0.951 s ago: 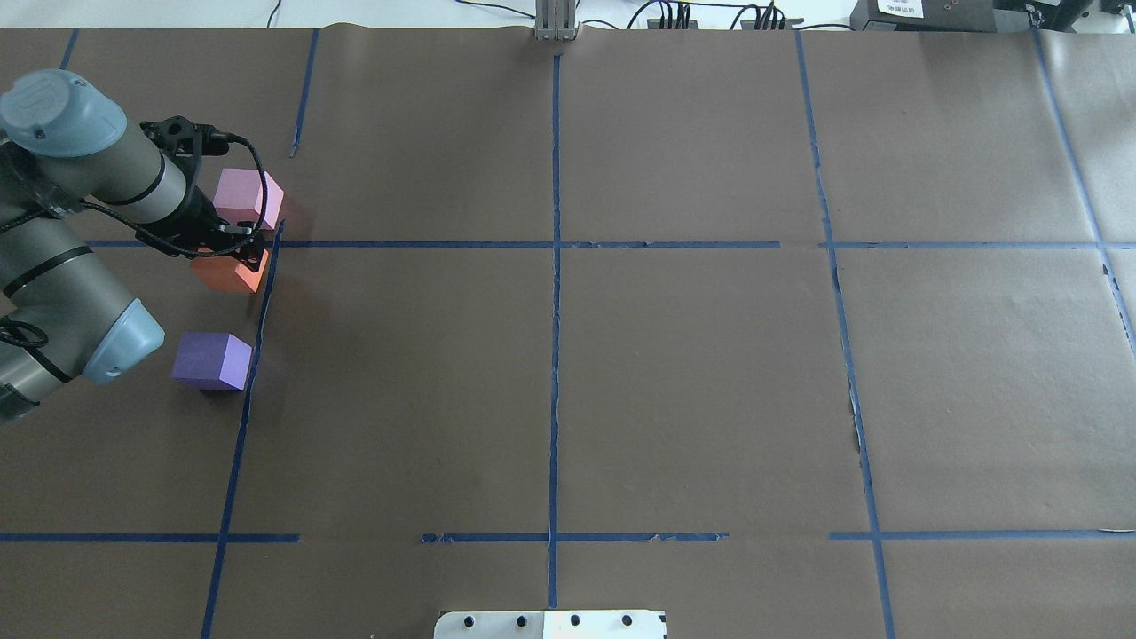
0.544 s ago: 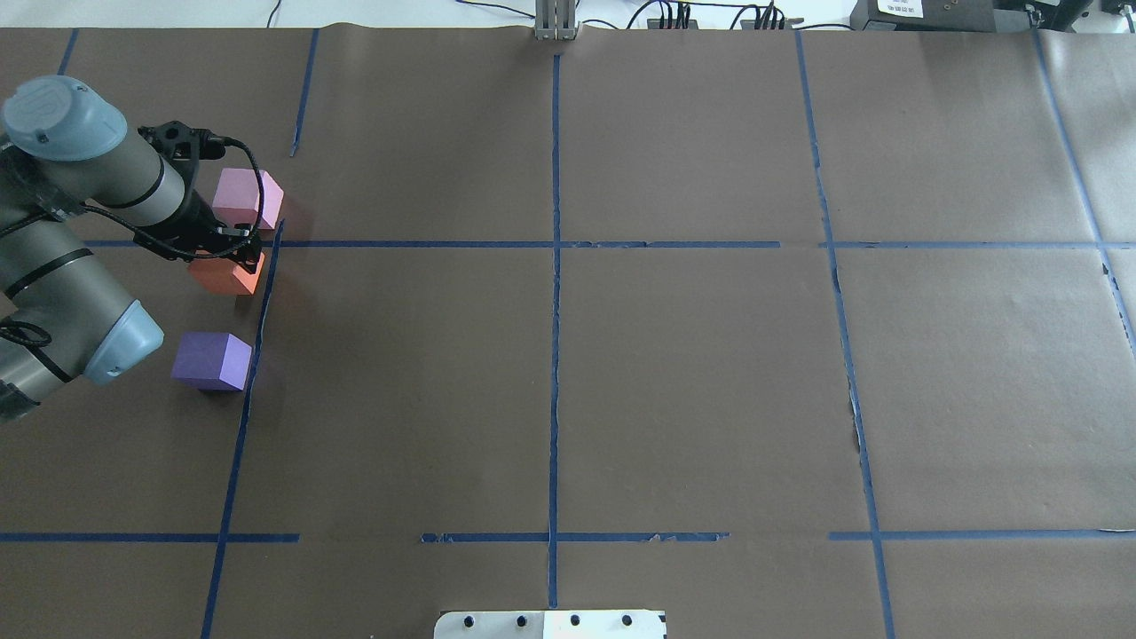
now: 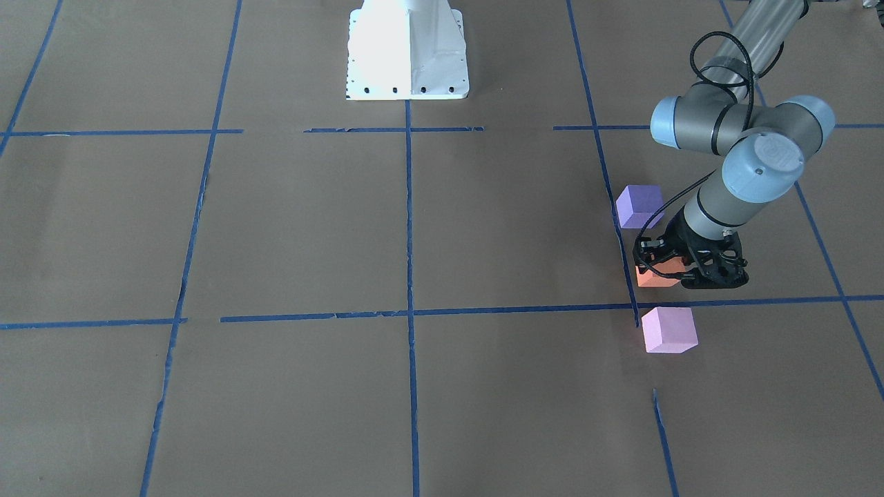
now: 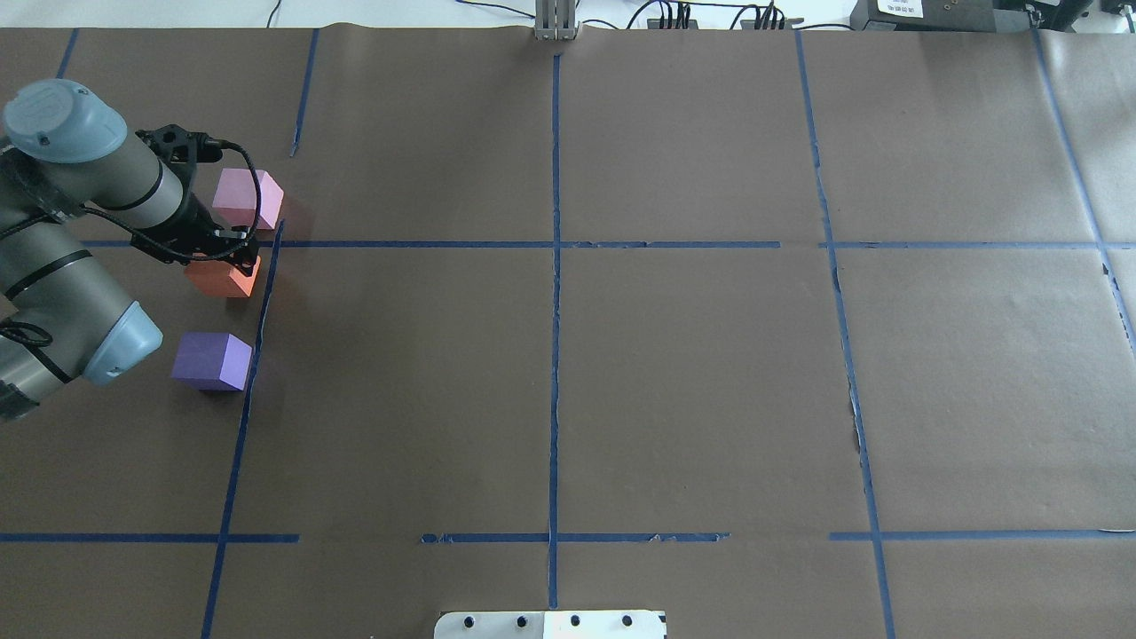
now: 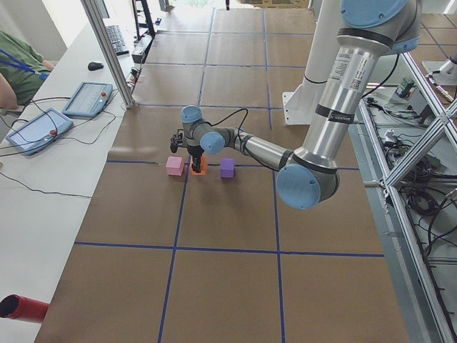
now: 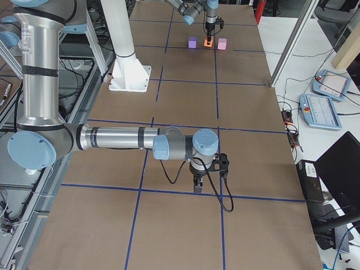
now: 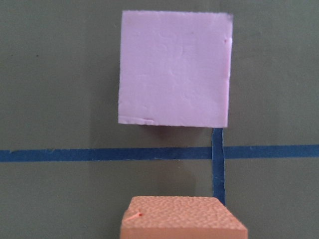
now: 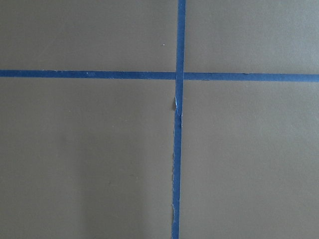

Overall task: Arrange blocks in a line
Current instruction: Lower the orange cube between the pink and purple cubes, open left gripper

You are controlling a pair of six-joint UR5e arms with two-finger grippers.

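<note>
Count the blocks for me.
3. The pink block lies farthest from the robot, the orange block in the left gripper comes next, the purple block nearest. None seems hidden.

grey tube arms (image 4: pixel 55 271), pale blue joint caps (image 4: pixel 51 111), black cables (image 4: pixel 256 182)

The left gripper (image 4: pixel 229 255), clamped on the orange block (image 4: pixel 216 280), covers the block's far half from overhead, so only the near part shows. In the left wrist view the same block is cut off by the bottom edge, and no fingers show there. A black cable crosses in front of the pink block (image 4: pixel 235 195). The right gripper (image 6: pixel 198 185) appears only in the side view from the right end of the table — too small to tell how its jaws stand.
</note>
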